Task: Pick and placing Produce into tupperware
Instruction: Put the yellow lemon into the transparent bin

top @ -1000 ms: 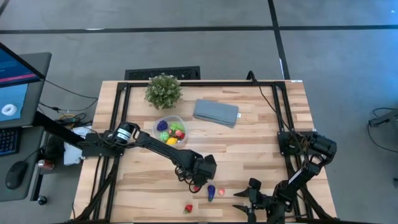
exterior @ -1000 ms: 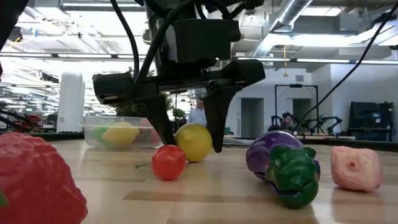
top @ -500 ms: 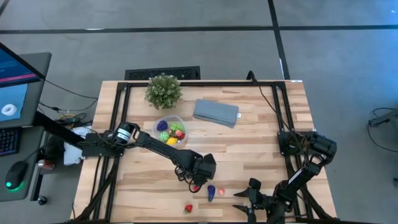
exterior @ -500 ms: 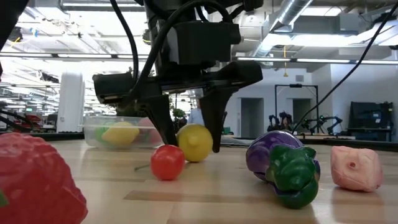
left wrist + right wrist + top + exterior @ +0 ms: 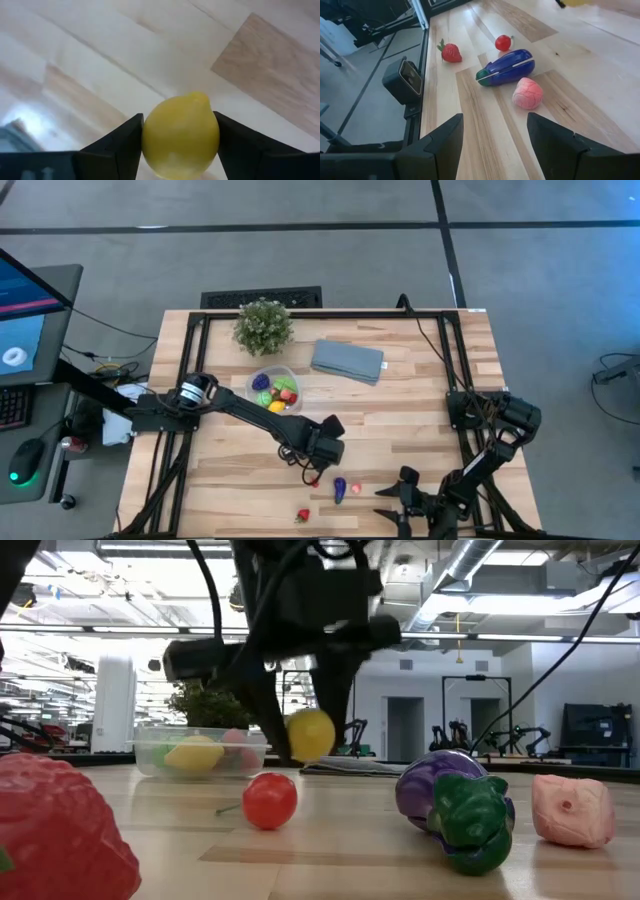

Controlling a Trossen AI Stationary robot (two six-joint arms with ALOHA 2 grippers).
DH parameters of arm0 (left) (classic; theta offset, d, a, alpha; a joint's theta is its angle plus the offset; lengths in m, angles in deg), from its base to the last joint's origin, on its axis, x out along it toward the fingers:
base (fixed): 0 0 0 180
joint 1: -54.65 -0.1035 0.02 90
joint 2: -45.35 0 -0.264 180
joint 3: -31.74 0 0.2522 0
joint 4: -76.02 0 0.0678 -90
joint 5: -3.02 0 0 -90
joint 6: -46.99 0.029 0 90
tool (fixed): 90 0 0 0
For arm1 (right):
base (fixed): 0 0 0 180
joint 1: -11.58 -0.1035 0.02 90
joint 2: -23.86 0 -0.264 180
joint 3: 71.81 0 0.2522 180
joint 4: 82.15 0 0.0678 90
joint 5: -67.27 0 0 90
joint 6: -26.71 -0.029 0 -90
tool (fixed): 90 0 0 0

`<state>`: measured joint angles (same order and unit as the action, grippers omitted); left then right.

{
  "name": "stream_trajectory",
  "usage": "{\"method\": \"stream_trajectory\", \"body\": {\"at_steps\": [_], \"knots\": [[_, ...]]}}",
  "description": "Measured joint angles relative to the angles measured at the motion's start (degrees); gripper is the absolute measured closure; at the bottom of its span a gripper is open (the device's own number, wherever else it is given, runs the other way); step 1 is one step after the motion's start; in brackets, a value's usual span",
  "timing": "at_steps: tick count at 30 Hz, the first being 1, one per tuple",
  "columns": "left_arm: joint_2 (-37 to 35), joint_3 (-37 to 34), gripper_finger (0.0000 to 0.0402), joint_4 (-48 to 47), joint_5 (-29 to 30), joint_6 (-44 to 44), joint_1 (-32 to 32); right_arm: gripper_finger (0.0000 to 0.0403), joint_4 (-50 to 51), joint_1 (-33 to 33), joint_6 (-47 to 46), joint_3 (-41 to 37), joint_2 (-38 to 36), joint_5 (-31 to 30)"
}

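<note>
Wood-plank table (image 5: 420, 395), open lab hall behind. Left gripper (image 5: 300, 740) now has the lemon (image 5: 310, 734) off the table; a second ago the lemon sat on the wood between wider fingers, beside the cherry tomato (image 5: 270, 801). Fingers have since narrowed onto it and risen, so the pick looks done and the carry to the tub (image 5: 273, 391) comes next, my read. In the left wrist view the lemon (image 5: 180, 135) is pinched side to side between both fingers, its nub pointing up and away from the camera; long axis looks to run roughly along the fingers, hard to be sure.

Tub sits near the plant (image 5: 263, 325) and cloth (image 5: 347, 361), already holding several pieces. Tomato, eggplant (image 5: 455, 808), pink piece (image 5: 572, 810) and strawberry (image 5: 303, 516) lie loose on the near side of the table.

Right gripper (image 5: 400, 492) waits at the near edge, fingers apart, holding nothing.
</note>
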<state>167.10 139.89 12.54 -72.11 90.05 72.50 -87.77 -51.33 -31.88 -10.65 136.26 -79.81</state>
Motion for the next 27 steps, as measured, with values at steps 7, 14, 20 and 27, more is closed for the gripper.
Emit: {"method": "stream_trajectory", "body": {"at_steps": [7, 14, 20, 27], "knots": [[-5.81, 0.0, 0.0203, -5.81, 4.79, -5.39, -0.15, 0.0159, -0.04, 0.04, 0.0, 0.0, 0.0, 0.04], [-11.64, 0.0, 0.0196, -11.63, 6.13, -13.7, -1.26, 0.0159, -0.1, 0.04, 0.02, 0.0, 0.0, 0.17], [-14.28, 0.0, 0.0203, -15.62, 8.61, -18.26, -1.47, 0.0159, -0.08, -0.09, 0.04, 0.0, 0.0, 0.2], [-15.58, -0.42, 0.0197, -18.45, 9.89, -22.24, -2.06, 0.0159, -0.08, -0.49, 0.07, 0.0, 0.0, 0.22]]}}
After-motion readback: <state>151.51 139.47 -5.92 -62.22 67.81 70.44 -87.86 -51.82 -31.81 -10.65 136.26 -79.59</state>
